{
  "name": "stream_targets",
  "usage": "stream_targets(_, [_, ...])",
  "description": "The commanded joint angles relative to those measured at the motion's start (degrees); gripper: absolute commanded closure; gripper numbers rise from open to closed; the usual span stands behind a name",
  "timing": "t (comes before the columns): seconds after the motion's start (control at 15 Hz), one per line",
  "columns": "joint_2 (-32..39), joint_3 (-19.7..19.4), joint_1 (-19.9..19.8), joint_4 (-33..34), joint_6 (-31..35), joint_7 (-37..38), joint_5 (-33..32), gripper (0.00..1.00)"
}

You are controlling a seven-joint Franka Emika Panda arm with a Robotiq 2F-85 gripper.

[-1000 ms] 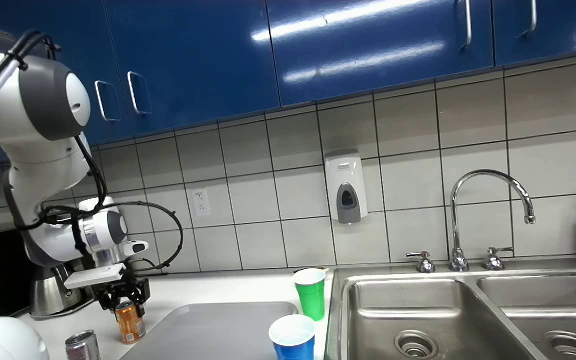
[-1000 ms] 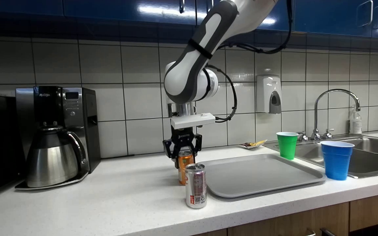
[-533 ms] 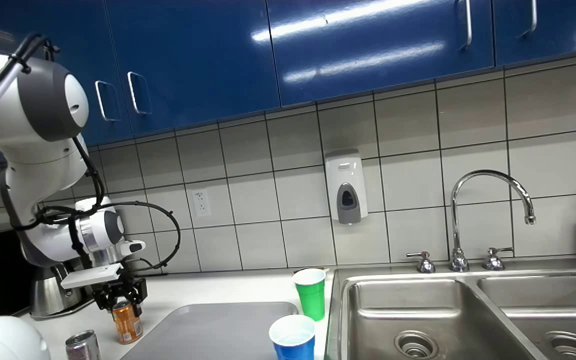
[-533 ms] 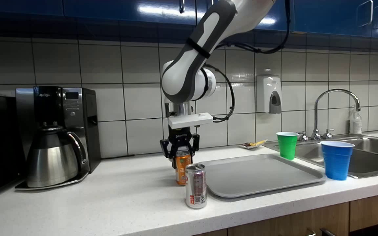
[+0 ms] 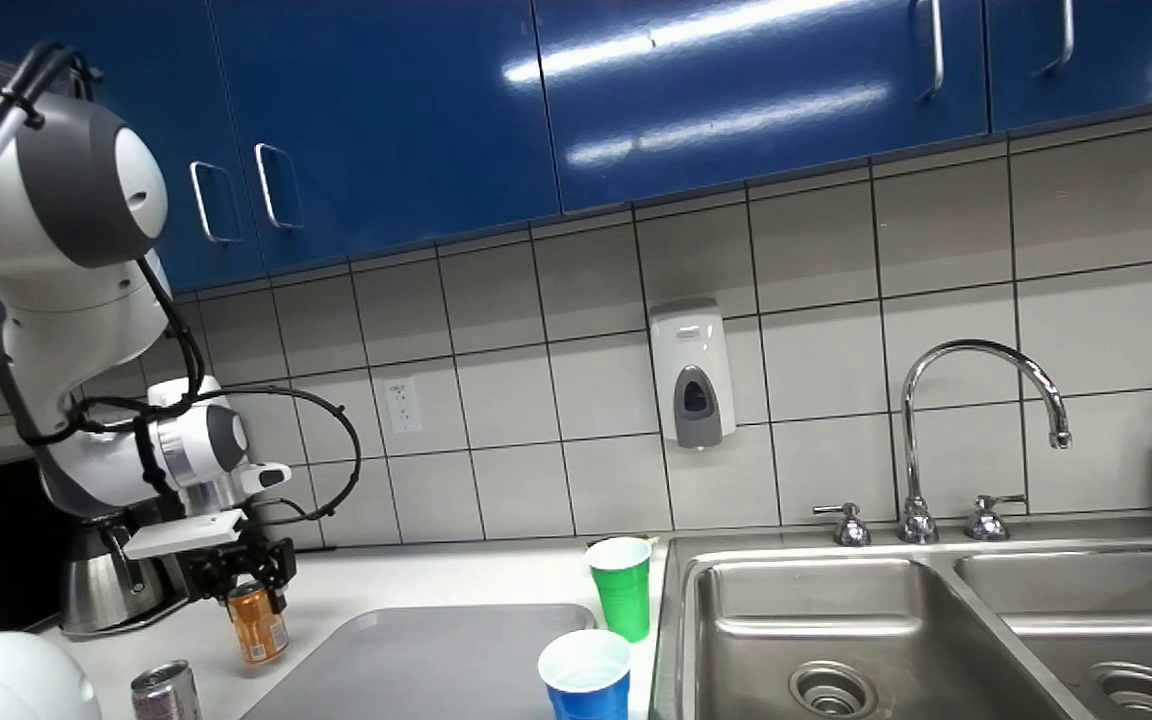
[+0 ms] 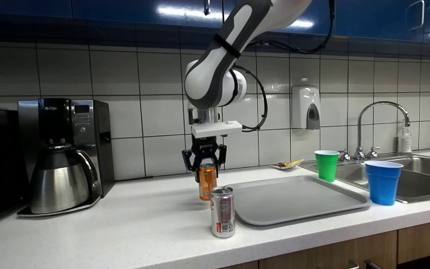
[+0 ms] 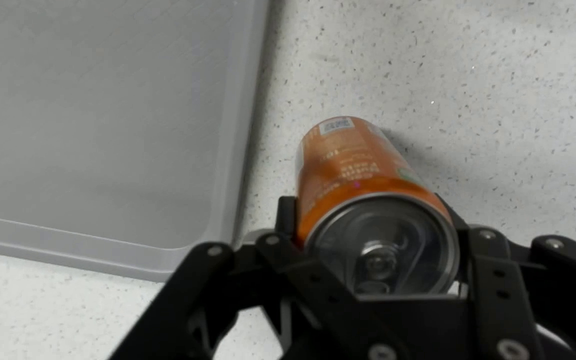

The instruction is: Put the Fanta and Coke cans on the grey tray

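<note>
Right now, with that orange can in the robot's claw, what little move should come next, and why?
Probably ease the orange can sideways over the grey tray: the gripper holds it, it seems clear of the counter, and the wrist view shows it beside the tray, not above it.

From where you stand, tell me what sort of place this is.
Very likely a kitchen, though home or office I can't tell: there's a double sink, a coffee maker and blue cupboards above.

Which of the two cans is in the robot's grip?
The orange can, clasped between the fingers; the silver can stands on the counter, apart from them.
</note>
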Motion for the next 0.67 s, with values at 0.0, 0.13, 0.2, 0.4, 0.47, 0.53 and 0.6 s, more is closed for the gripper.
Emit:
stream_targets(0.0, [-3.9,-1.0,0.5,-2.3,-0.4,1.9,-1.1,0.62])
stream_targets(0.13, [-4.7,-1.4,0.3,-2.9,-0.5,2.1,-1.2,0.62])
stream_targets(0.2, [-5.1,-1.5,0.1,-3.2,-0.4,2.2,-1.2,0.62])
stream_targets(0.4, [-6.3,-2.2,-0.2,-4.6,-0.4,2.8,-1.5,0.62])
stream_targets(0.47, [-6.6,-2.4,-0.3,-5.1,-0.4,3.0,-1.5,0.62])
stream_targets(0.53, [-7.1,-2.7,-0.5,-5.6,-0.4,3.3,-1.6,0.62])
stream_targets(0.6, [-7.5,-2.9,-0.6,-6.1,-0.4,3.5,-1.7,0.62])
